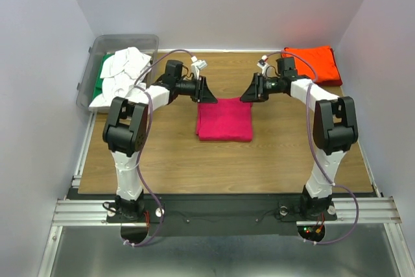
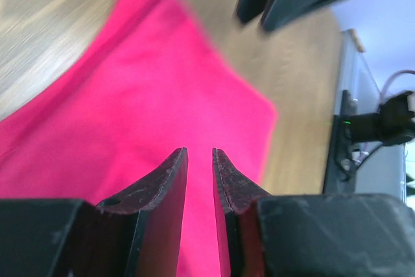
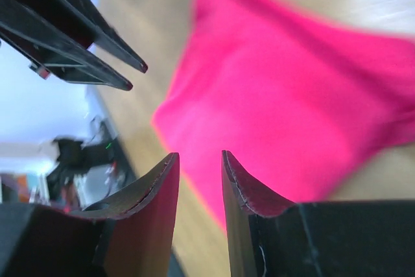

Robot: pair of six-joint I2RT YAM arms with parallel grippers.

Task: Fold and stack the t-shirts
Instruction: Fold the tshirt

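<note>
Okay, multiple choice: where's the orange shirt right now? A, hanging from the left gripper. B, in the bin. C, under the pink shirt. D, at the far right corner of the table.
D: the orange shirt lies folded at the far right corner of the table, apart from the pink shirt and across from the bin.
</note>
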